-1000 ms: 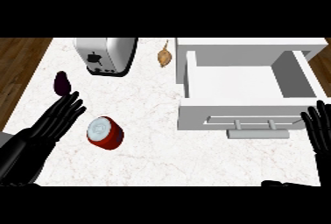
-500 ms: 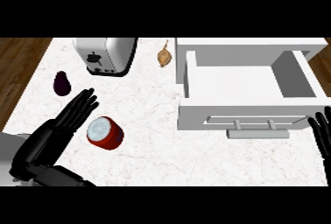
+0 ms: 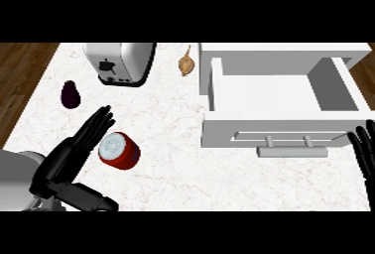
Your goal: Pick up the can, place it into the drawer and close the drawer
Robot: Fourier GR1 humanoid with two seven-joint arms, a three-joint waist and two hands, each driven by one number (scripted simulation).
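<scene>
White marble counter [image 3: 183, 168] fills most of the frame, with wood floor strips at the left and right edges. A white box drawer [image 3: 242, 136] sits upper right to centre right. It stands pulled open, nothing shows inside it, and a pale bar handle [image 3: 293, 151] runs along its front. A silver toaster [image 3: 121, 62] is at upper left.

The left hand [image 3: 77, 149] is at lower left on a grey forearm. Its black fingers are straight and slightly spread, pointing up-right, with nothing in them. It is just beside the can's left side; contact can't be told.

Step, as I judge it: the reach to pick up, with the grasp not yet made. Placing and closing are both undone. The next move calls for curling fingers and thumb round the can body and lifting. The can then has to cross right over the drawer's front wall, so it needs height.

The red cylindrical can [image 3: 117, 149] sits at centre left on the counter, well apart from the drawer. It looks upright or slightly tilted, its pale silvery round top facing the camera. It is short and squat, with smooth sides that would likely slip if pinched near the rim.

A dark purple eggplant [image 3: 70, 94] lies above the hand, near the left counter edge. A tan onion-like bulb [image 3: 187, 63] lies top centre, between the toaster and the drawer.

The right hand [image 3: 364, 151] is at the right edge, fingers up and straight, resting.
</scene>
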